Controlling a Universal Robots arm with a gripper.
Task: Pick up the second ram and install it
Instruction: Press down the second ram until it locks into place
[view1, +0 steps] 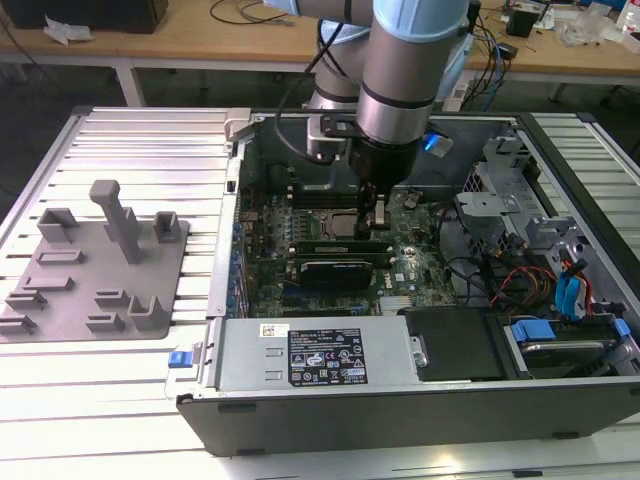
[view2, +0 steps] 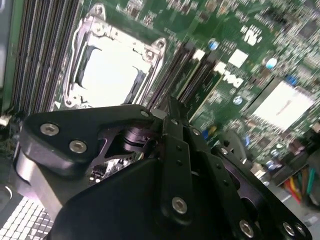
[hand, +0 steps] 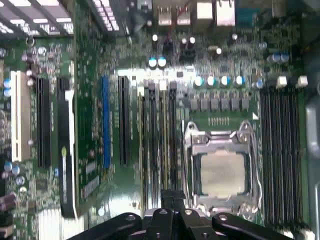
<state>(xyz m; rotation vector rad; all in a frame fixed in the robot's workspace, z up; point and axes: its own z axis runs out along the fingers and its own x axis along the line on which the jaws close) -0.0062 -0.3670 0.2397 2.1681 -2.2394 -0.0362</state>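
In the exterior view my gripper (view1: 372, 222) reaches down into the open computer case (view1: 400, 400), over the memory slots beside the processor socket (view1: 338, 224). The second ram (view1: 335, 244), a long thin green stick, stands on edge in a slot there. The gripper's tips are at the end of the stick nearer the exterior view's right. In the first wrist view the ram (hand: 162, 140) appears as a thin pale edge between dark slots, with the gripper (hand: 172, 196) at its end. The fingers (view2: 175, 117) look pressed together, shut. Whether they touch the stick is hidden.
A black expansion card (view1: 335, 270) lies just in front of the ram. The grey holder tray (view1: 95, 270) sits outside the case on the exterior view's left. The power supply (view1: 310, 355), drive cage (view1: 500, 190) and loose cables (view1: 520, 280) crowd the case.
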